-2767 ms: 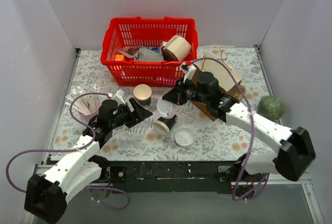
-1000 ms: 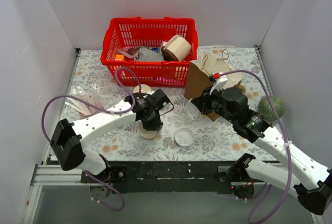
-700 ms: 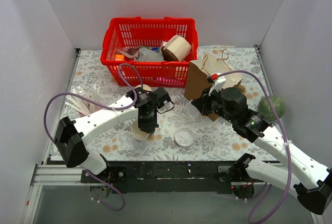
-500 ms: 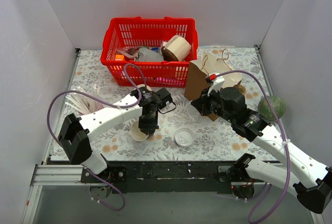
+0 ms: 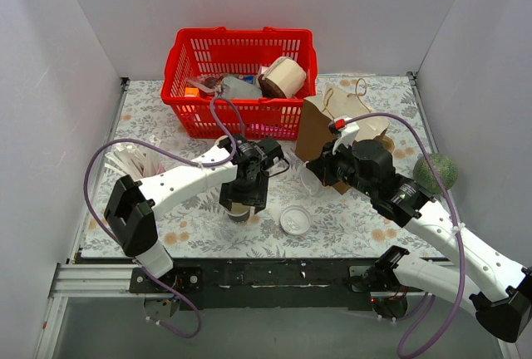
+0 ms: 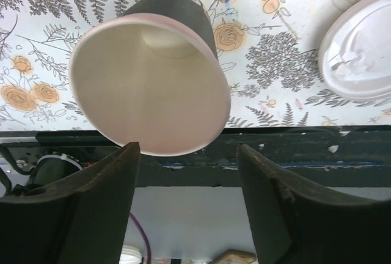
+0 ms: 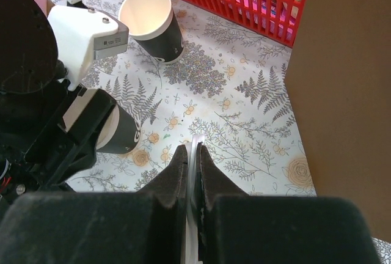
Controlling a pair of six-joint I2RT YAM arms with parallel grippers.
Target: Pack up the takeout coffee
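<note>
Lower centre of the overhead view: lidless cup (image 5: 238, 213) stood upright on the desk (image 5: 366, 218), left fingers (image 6: 91, 203) spread just clear of it. Right fingers (image 7: 165, 184) pinched a clear lid (image 7: 194, 140). Capping and bagging likely remained.

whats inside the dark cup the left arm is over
Nothing: the cup shows only its pale cream wall and bare bottom. Nothing covers its inside.

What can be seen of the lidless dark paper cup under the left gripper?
The lidless paper cup has a dark brown-black outer wall, cream inside and pale rim. It is empty and stands mouth up on the floral tablecloth, between the fingers of the open left gripper; contact is unclear. A loose white lid lies apart.
</note>
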